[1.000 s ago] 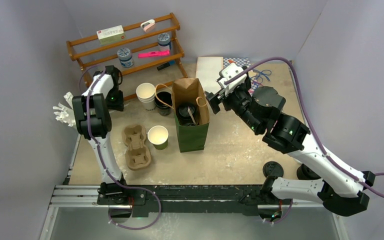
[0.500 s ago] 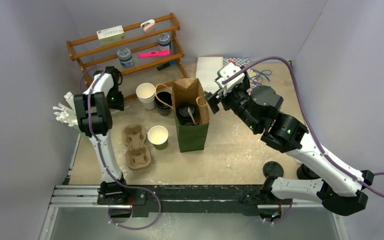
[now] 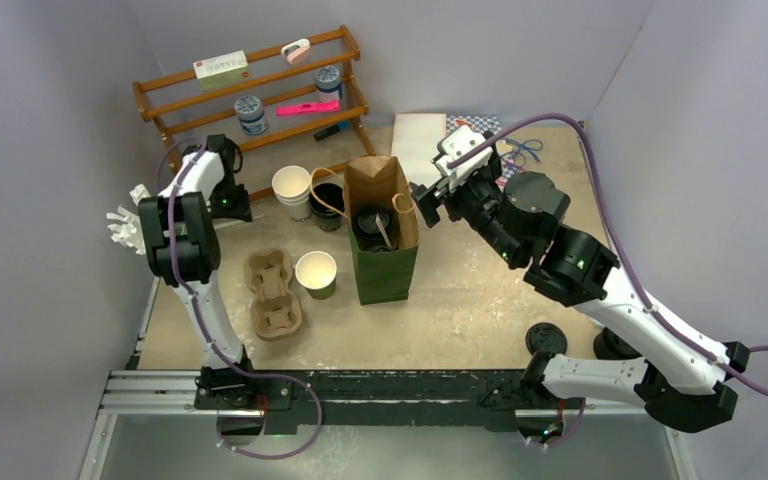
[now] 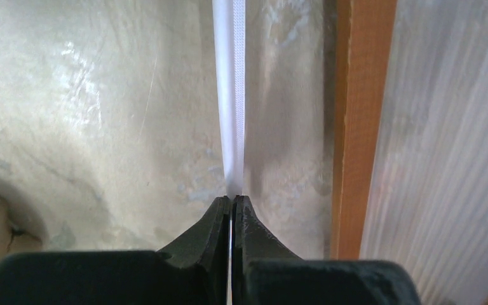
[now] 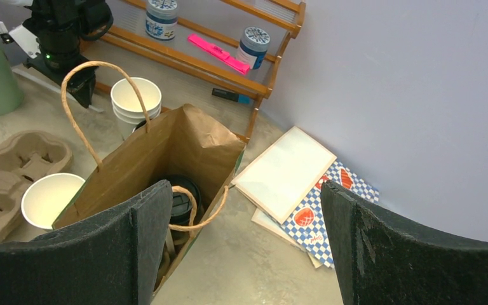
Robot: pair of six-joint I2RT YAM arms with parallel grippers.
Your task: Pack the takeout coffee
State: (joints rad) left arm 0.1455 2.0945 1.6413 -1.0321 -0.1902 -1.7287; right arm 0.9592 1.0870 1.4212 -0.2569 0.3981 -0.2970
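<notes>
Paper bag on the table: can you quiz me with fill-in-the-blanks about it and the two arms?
The lidded cup stands ___ the paper bag.
The right end effector has its jaws ___.
The left end effector is shut on a thin ___ strip.
Missing words: inside; open; white.

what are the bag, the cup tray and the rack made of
bag: brown kraft paper, matte and creased, green outside lower down, twisted paper-cord handles. cup tray: likely moulded paper pulp, rough tan and matte. rack: wood, orange-brown with a slight sheen, probably varnished.
</notes>
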